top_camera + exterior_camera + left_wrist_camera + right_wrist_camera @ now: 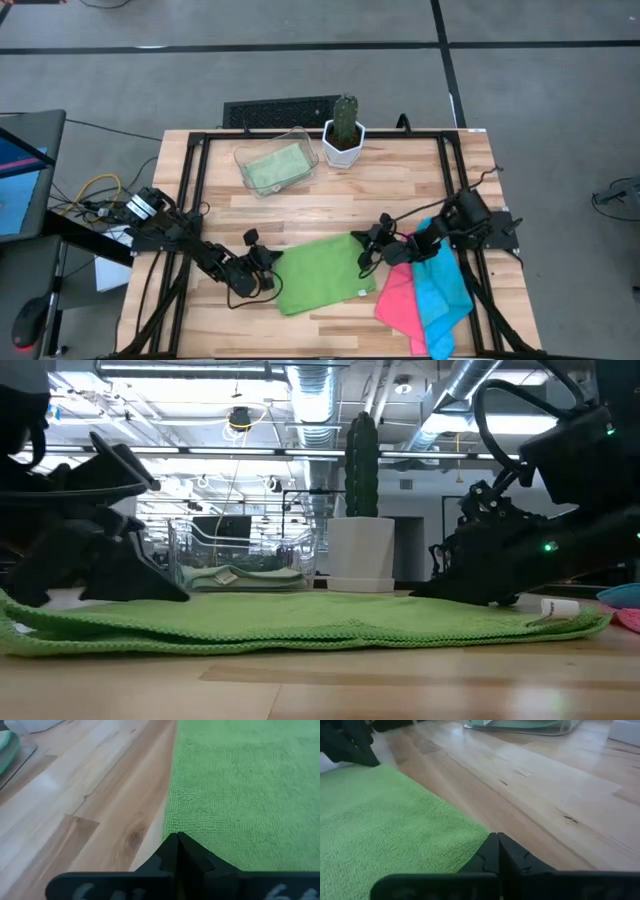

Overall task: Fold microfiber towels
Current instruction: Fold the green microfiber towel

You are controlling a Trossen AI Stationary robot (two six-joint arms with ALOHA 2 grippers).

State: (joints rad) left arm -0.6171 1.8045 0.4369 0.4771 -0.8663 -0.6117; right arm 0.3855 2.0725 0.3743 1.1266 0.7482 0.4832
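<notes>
Grippers seemingly pinching green towel

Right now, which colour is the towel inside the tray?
Pale green towel, in the tray; the high view shows it best.

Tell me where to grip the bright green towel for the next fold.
Grip the green towel at its two far corners, coming in low from each side. It lies flat and folded over, so only edges offer a pinch. The left gripper and right gripper already sit shut there.

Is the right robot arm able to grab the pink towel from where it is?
Probably yes. The pink towel lies right beside the right gripper, nothing covering its near part. But that gripper is shut on the bright green towel and would have to let go first.
</notes>
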